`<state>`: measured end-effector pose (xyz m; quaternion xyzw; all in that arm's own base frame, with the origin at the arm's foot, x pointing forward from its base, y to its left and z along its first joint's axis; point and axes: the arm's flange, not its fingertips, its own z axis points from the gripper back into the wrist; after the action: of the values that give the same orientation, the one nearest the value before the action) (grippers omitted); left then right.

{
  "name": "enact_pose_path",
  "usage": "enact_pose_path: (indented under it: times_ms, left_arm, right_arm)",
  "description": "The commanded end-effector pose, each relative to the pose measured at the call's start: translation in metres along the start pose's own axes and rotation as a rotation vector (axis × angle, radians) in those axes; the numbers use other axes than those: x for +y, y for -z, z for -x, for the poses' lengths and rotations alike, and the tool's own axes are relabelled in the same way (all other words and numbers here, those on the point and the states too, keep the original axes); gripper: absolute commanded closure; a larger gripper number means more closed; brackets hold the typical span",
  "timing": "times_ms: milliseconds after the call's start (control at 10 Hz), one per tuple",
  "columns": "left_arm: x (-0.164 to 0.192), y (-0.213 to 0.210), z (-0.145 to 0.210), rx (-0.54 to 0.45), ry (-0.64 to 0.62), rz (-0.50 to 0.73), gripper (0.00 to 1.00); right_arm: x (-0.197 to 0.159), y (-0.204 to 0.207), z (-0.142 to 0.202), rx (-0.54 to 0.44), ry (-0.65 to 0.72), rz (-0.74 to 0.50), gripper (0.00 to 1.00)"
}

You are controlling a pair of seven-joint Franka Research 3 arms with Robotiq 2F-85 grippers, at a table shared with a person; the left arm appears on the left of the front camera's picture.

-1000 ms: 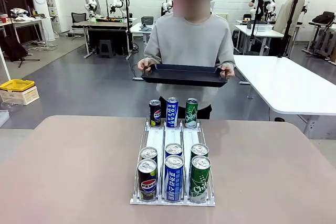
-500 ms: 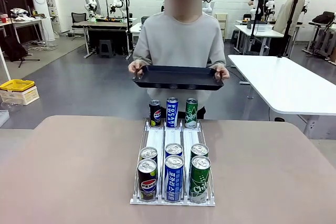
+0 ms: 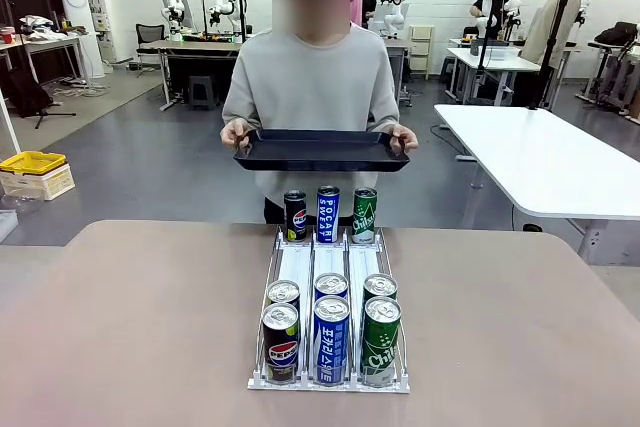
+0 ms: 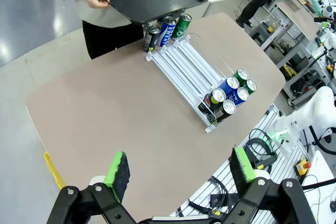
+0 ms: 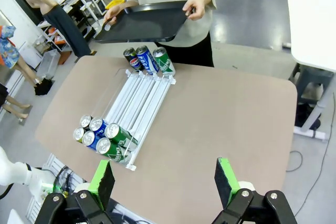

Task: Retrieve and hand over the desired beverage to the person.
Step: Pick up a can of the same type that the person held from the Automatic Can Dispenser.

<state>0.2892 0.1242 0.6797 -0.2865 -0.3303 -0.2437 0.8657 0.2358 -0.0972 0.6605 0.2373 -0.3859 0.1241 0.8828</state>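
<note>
Standing at far edge, person (image 3: 310,77) holds tray (image 3: 320,162), can rack (image 3: 330,257) mid-table, left pincer (image 4: 180,170) and right pincer (image 5: 164,181) spread wide, empty

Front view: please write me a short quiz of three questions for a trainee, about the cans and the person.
1. True or false: the person holds the tray with only one hand.
2. Which colour are the cans in the middle lane of the rack? A black, B blue, C green.
3. Fill in: in all, ___ cans stand in the rack.

Key: 1 false, both hands hold it; 2 B; 3 nine, three at the far end and six at the near end.
</note>
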Motion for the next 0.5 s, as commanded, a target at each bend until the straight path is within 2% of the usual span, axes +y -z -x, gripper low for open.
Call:
enact_pose_path:
  times_ms: [0, 400]
  left_arm:
    - [0.0007, -0.0009, -0.0007, -0.008, 0.02, 0.009, 0.0]
    - [0.0007, -0.0009, -0.0007, -0.008, 0.02, 0.009, 0.0]
  right_arm:
    - [0.0007, 0.0014, -0.001, 0.0, -0.008, -0.025, 0.0]
    - [0.0007, 0.0014, -0.001, 0.0, -0.008, -0.025, 0.0]
